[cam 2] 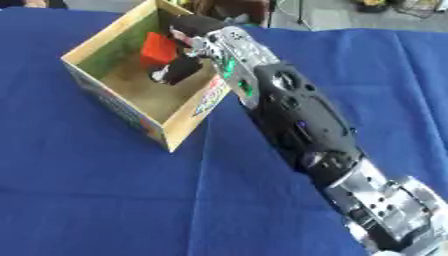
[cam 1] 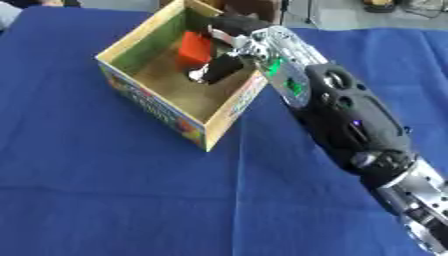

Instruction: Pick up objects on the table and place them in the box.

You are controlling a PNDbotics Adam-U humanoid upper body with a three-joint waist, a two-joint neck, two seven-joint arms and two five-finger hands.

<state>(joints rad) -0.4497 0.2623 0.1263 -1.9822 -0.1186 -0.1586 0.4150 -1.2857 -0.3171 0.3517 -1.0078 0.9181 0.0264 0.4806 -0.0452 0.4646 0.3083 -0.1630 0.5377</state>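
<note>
The right hand [cam 1: 226, 47] reaches down into the cardboard box [cam 1: 163, 107], its fingers beside a red block [cam 1: 194, 49] near the far wall. The box sits on the counter's blue cloth [cam 1: 105, 190], its painted side facing out.

Blue cloth [cam 1: 114, 200] covers table, faint creases running across it. Grey floor [cam 2: 337, 17] beyond far edge. Dark gear [cam 2: 381, 5] and cables at top right, too blurred to identify. Brown shape [cam 2: 232, 7] behind far edge.
</note>
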